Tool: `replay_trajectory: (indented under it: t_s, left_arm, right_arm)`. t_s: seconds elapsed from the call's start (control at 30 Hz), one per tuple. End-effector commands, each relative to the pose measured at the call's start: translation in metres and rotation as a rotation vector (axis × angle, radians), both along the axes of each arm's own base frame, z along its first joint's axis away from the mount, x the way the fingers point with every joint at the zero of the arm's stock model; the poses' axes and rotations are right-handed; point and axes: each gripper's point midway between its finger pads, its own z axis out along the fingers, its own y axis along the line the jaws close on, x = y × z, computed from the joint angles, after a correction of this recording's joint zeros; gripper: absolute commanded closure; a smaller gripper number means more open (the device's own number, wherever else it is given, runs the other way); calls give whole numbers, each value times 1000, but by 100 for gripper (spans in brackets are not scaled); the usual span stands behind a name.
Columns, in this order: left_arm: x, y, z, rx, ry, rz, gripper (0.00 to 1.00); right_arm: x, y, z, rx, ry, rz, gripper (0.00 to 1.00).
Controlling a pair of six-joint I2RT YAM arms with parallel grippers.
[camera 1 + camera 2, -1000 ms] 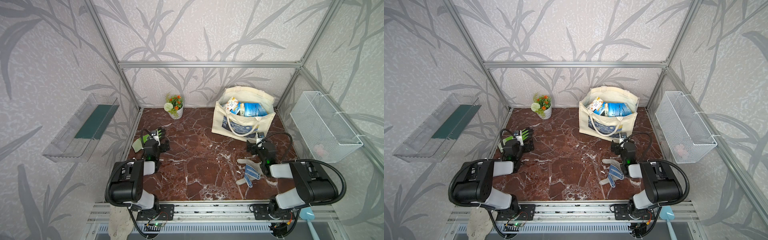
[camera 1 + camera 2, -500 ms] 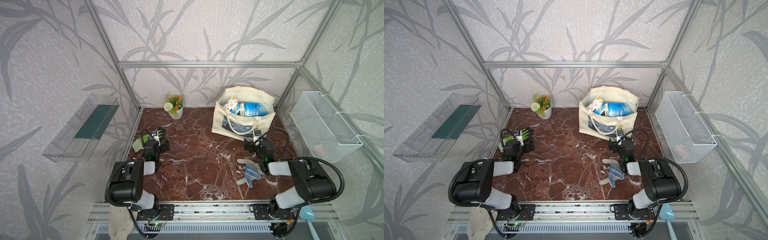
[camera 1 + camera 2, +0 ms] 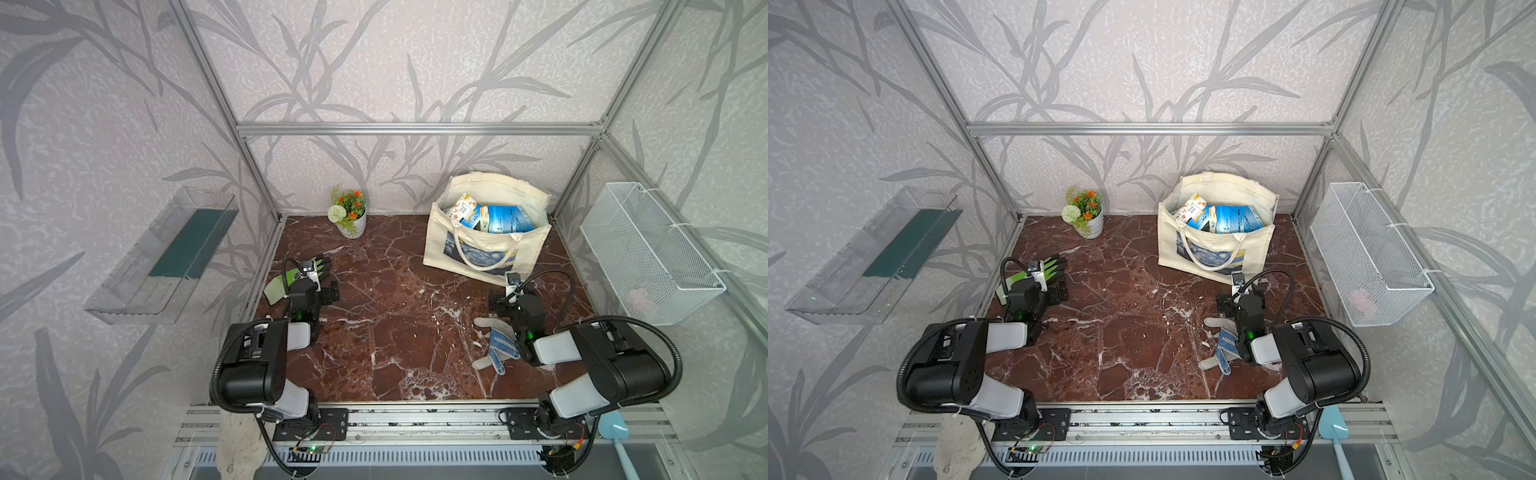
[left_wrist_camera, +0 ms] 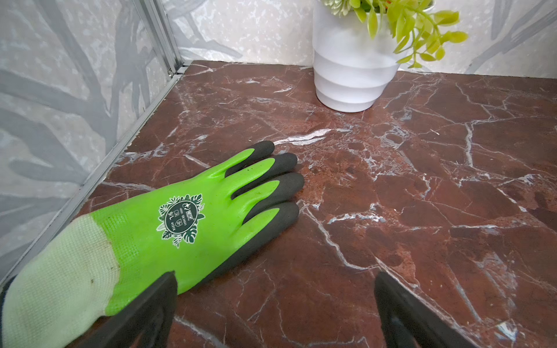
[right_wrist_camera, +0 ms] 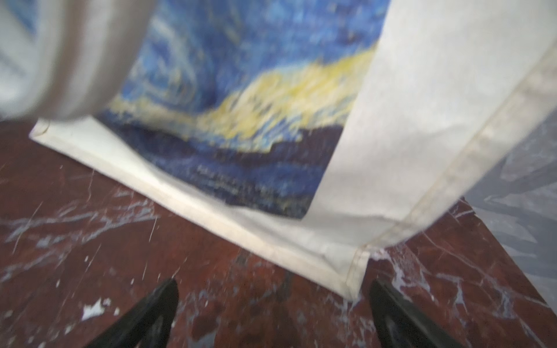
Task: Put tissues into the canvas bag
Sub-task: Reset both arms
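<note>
Desk: red-brown marble look, white veins, polished, faint sheen. Canvas bag: cream woven cloth, matt, stitched seams, blue printed panel. Tissues: shiny plastic wrap. Green glove: pale knit cuff, smooth rubbery back, matt black grainy fingertips. Vase: white, frosted, ribbed. Mesh basket: white-coated wire. Frame bar: brushed aluminium. Wall shelf: clear plastic.
</note>
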Motion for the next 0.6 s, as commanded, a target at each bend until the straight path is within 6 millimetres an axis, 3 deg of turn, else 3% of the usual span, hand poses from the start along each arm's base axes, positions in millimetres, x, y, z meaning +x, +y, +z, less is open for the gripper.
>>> replay_trajectory:
  t_s: [0.0,0.1,0.2,0.57]
  left_arm:
    - [6,0,8,-3,-22,6,1]
    - [6,-1,7,-3,-22,6,1]
    - [6,-1,7,-3,-22,5,1]
    - [7,-1,8,-3,-21,6,1]
  right_arm:
    - [8,4,34,4,-150,18,1]
    - [23,9,28,-13,-50,32,1]
    - [36,2,23,3,14,-5,1]
    - [41,0,22,15,38,-15,1]
